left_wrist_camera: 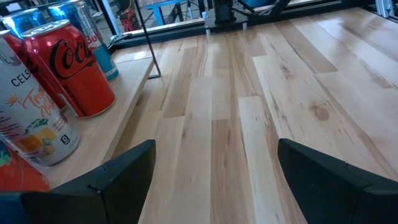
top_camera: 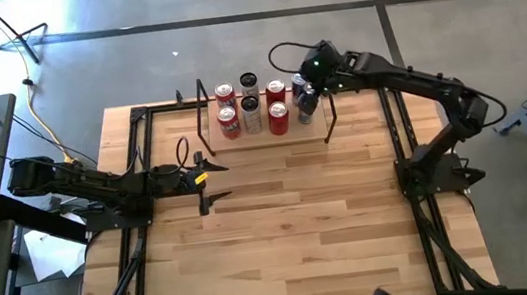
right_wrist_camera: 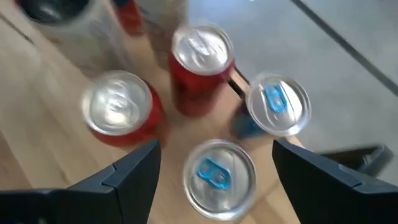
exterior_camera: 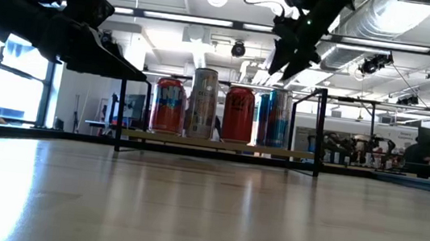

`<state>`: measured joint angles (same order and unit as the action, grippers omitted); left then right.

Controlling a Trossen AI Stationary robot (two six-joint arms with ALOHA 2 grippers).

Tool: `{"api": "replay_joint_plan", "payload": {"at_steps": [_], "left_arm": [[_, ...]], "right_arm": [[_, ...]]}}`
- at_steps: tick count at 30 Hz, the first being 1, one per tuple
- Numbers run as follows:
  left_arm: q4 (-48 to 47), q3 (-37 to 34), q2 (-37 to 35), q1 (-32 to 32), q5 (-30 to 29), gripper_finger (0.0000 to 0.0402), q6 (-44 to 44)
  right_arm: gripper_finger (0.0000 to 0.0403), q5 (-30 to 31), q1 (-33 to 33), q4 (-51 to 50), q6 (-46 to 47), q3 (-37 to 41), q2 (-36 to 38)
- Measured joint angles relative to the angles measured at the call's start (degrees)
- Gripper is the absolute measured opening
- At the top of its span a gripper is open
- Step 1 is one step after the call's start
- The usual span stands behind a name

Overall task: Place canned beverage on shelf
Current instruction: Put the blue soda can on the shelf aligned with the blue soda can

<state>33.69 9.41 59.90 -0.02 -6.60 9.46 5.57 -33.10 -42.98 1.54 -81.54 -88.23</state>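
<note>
The right gripper (top_camera: 309,89) hangs directly above the right end of the shelf (top_camera: 264,133), and its jaws are spread wide and hold nothing. In the right wrist view, a blue-tabbed can (right_wrist_camera: 219,178) stands between the two dark fingers (right_wrist_camera: 127,177) but lower than them, with its silver lid facing up to the camera. So the can's long axis is vertical, and it points toward the gripper, which is above it and apart from it. This can stands already on the shelf board, at the right end of the row, just beside a second blue-tabbed can (right_wrist_camera: 277,104) and two red cans (right_wrist_camera: 201,59). To my judgement the placing is done, and the next move is only to rise straight up, along the can's axis, without touching the lids.

The left gripper (top_camera: 209,179) waits over the bare table (top_camera: 293,224), near the left end of the shelf, with released jaws. The right arm is clearly the nearer one.
</note>
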Motion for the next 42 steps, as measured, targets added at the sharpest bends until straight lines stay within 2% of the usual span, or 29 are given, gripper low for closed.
{"api": "replay_joint_plan", "payload": {"at_steps": [6,9,18,25,42], "left_arm": [[-0.3,0.0,0.0,0.0,0.0,0.0327,-0.8],[-0.4,0.0,0.0,0.0,0.0,0.0327,-0.8],[-0.4,0.0,0.0,0.0,0.0,0.0327,-0.8],[-0.4,0.0,0.0,0.0,0.0,0.0327,-0.8],[-0.4,0.0,0.0,0.0,0.0,0.0327,-1.3]], "right_arm": [[0.0293,4.5,-0.3,-7.3,3.8,-2.4,-4.6],[0.0293,5.4,-0.2,-7.9,3.8,-3.1,-5.9],[0.0293,3.9,-0.3,-7.3,2.5,-3.3,-6.0],[0.0293,4.0,-0.3,-9.5,2.1,-6.9,-6.1],[0.0293,0.6,0.8,-13.2,8.8,-8.3,-8.3]]}}
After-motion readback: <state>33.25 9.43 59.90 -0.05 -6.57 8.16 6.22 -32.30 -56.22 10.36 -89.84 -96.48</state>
